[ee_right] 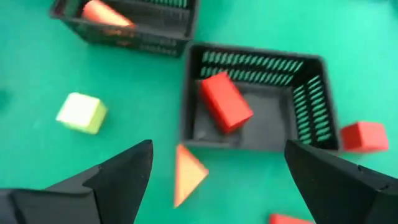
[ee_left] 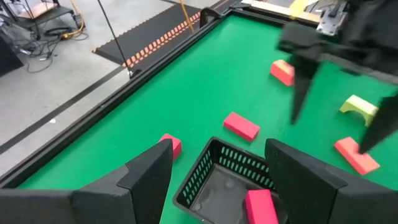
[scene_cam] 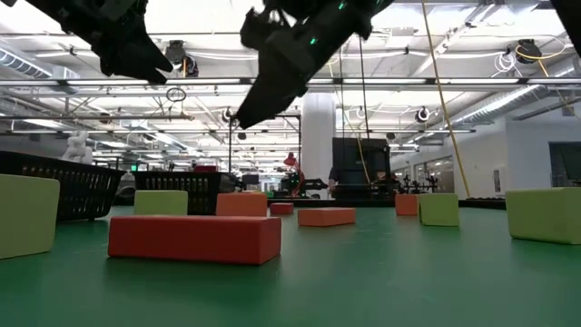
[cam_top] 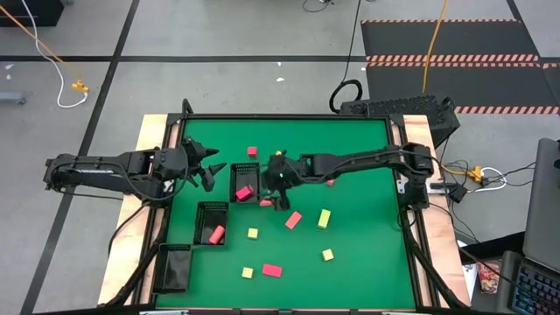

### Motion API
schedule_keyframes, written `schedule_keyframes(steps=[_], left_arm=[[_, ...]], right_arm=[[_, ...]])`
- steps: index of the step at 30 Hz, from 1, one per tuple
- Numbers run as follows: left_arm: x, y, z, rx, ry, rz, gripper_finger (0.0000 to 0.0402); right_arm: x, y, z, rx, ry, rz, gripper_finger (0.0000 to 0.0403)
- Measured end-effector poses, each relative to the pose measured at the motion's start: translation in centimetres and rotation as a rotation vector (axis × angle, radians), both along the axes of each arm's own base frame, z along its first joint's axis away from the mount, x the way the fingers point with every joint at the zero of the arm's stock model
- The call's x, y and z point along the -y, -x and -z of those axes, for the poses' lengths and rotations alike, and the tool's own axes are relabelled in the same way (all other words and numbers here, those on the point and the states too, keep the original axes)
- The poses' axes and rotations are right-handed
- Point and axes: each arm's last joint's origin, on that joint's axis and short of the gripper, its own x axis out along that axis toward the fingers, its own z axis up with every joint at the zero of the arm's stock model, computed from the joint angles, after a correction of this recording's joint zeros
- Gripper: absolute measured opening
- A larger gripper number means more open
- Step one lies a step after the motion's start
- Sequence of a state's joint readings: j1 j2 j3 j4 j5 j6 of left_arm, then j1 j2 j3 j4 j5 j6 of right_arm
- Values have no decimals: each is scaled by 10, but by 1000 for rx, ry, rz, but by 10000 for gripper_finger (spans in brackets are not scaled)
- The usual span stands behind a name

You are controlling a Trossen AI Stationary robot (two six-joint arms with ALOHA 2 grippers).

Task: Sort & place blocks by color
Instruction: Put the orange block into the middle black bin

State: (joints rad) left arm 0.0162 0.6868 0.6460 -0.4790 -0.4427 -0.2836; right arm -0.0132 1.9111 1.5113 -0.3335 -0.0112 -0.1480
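Blocks scattered, two trays partly filled

Small foam blocks (cam_top: pixel 272 270) in magenta-red, salmon pink and yellow lie across the green surface (cam_top: pixel 367 192): cubes, short bars and an orange-pink wedge (ee_right: pixel 186 173) just outside a black mesh tray (ee_right: pixel 311 106). That tray holds a red bar (ee_right: pixel 225 102); a neighbouring tray (cam_top: pixel 210 210) holds a pink piece (cam_top: pixel 217 234). The right claw (cam_top: pixel 278 194), fingers spread wide, hangs above the wedge. The left claw (cam_top: pixel 210 172), fingers parted and empty, hovers by the tray's far side

red block (ee_right: pixel 225 101) in tray (ee_right: pixel 314 106), wedge (ee_right: pixel 186 174) outside
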Motion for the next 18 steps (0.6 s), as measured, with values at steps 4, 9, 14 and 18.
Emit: schedule_keyframes(steps=[4,9,14,18], left_arm=[[1,-1,-1,18,9,1,255],[1,-1,-2,28,14,-2,255],[1,-1,-2,27,13,-2,255],[1,-1,-2,25,9,0,255]], right_arm=[[-19,8,27,-95,16,31,352],[-19,6,54,15,-45,95,339],[-10,9,69,67,-32,164,335],[-7,12,83,71,-44,170,326]])
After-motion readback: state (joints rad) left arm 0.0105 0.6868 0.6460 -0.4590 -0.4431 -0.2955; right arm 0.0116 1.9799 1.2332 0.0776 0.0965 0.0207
